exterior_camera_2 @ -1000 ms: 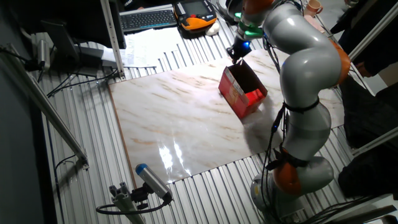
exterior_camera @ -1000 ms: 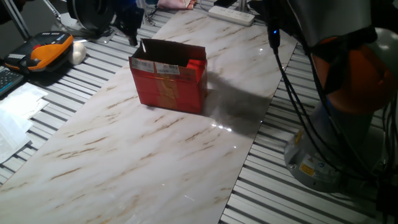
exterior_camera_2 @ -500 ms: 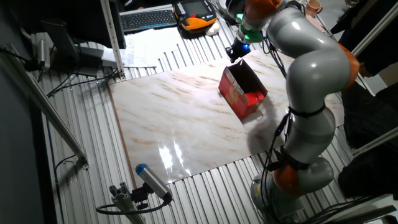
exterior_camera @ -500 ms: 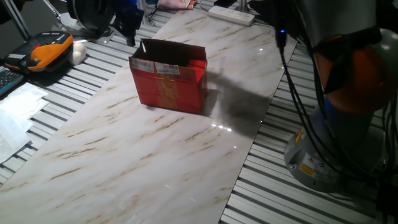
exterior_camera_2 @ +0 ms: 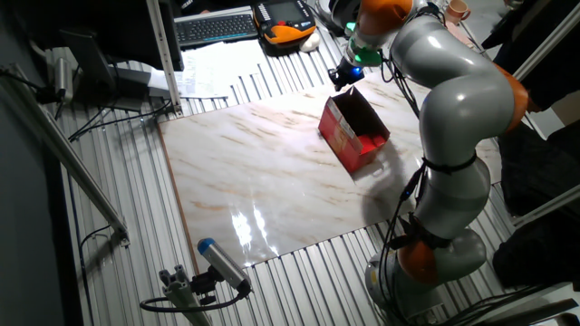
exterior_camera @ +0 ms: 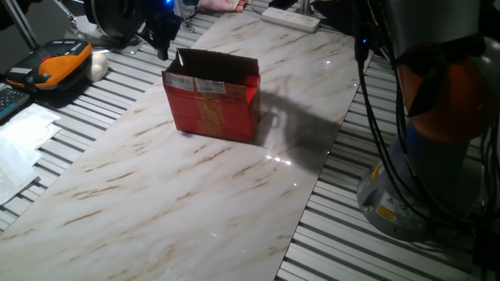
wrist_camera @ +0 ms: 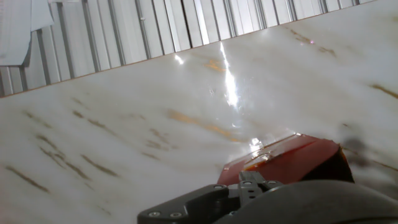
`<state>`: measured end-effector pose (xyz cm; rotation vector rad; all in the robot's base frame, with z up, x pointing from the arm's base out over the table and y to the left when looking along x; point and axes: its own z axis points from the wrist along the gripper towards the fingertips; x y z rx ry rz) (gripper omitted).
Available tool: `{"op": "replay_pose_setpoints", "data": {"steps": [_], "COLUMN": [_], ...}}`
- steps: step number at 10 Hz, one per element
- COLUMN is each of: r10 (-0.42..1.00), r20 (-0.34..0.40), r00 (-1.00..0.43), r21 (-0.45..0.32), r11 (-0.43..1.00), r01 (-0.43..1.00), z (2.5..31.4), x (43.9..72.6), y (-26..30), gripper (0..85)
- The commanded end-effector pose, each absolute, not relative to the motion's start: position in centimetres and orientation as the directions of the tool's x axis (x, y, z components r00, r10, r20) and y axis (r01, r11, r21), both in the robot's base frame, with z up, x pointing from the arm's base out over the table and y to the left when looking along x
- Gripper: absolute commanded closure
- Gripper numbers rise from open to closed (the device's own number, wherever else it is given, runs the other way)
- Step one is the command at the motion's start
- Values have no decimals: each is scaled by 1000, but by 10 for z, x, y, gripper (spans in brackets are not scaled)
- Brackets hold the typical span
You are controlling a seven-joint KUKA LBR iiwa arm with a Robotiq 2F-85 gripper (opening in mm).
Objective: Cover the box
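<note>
Far left, an orange-and-black handset [exterior_camera: 58, 62] lies on the ribbed bench beside the marble table [exterior_camera: 187, 195]. Moving right, the gripper [exterior_camera: 162, 30] hangs just behind the box's upright back flap; whether its jaws are apart or together, I cannot tell. The red box [exterior_camera: 212, 97] stands upright on the slab, top open, white labels along its front edge. From the other side, the gripper [exterior_camera_2: 345, 74] sits right at the box [exterior_camera_2: 353, 134] rim. Far right, the arm's grey base [exterior_camera: 406, 195].
</note>
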<state>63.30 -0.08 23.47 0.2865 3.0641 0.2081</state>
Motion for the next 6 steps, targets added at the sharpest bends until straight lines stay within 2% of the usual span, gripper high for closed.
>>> {"op": "replay_pose_setpoints", "data": {"steps": [1,6], "r10": [191,196], "r20": [-45,-53], "r00": [-980,-979], "r21": [139,142], "r11": [973,972], "r01": [184,187], "z": [233,222], "x": [634,639], "y": [-1,-1], "gripper": [850,850]}}
